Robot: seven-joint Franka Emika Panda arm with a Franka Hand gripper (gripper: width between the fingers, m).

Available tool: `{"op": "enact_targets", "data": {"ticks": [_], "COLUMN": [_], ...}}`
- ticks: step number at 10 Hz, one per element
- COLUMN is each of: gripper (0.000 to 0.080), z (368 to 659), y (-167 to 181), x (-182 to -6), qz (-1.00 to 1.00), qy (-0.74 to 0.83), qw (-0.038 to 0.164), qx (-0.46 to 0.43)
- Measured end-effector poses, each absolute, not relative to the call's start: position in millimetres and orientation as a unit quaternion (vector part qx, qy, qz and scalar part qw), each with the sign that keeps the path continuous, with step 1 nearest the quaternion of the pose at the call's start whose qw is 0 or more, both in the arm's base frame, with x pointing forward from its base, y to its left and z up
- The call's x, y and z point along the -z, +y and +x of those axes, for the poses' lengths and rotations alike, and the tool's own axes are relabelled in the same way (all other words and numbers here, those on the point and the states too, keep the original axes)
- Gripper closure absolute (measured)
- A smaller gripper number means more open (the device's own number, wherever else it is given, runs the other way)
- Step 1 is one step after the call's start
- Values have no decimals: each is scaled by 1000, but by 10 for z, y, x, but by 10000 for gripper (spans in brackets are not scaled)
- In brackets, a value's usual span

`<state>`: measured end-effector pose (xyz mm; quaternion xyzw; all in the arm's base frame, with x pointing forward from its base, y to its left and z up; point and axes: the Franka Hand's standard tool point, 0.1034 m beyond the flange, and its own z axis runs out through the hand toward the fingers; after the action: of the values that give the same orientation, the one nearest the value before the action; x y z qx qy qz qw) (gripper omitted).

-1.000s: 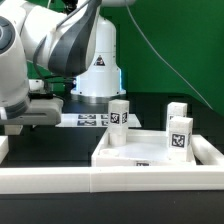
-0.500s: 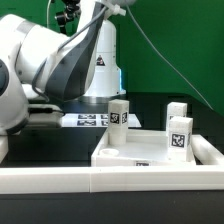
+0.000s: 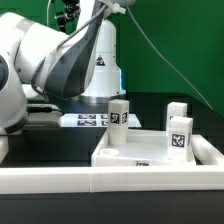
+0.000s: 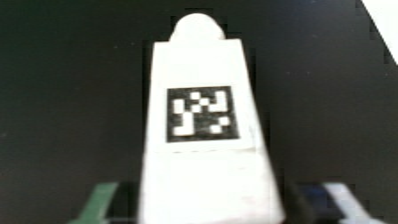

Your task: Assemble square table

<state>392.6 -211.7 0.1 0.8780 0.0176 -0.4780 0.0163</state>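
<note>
Square table slab (image 3: 140,150) has three legs (image 3: 180,137) standing on it; fourth leg (image 4: 210,120) sits between my claw's (image 4: 214,197) closing fingers, grip unconfirmed.

Robot arm (image 3: 45,65): rounded white shells joined by dark grey segments; white base column (image 3: 100,65) bearing a black triangular marking; black cable (image 3: 160,55) trailing behind; blurred teal-grey fingertips (image 4: 338,198).

Matt white plastic leg (image 4: 210,110), tagged.

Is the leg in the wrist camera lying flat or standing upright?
Lying flat: the table leg stretches lengthwise on the black table, tag facing the camera, between the end effector fingers.
</note>
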Motion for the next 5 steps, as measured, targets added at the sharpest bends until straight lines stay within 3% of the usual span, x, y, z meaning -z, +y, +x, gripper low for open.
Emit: {"op": "enact_targets", "data": {"ticks": [5], "gripper": [511], "z": [3983], "y": [-2060], "x": [-42], "qz": [879], "qy": [19], "qw": [20], "qx": [476]}}
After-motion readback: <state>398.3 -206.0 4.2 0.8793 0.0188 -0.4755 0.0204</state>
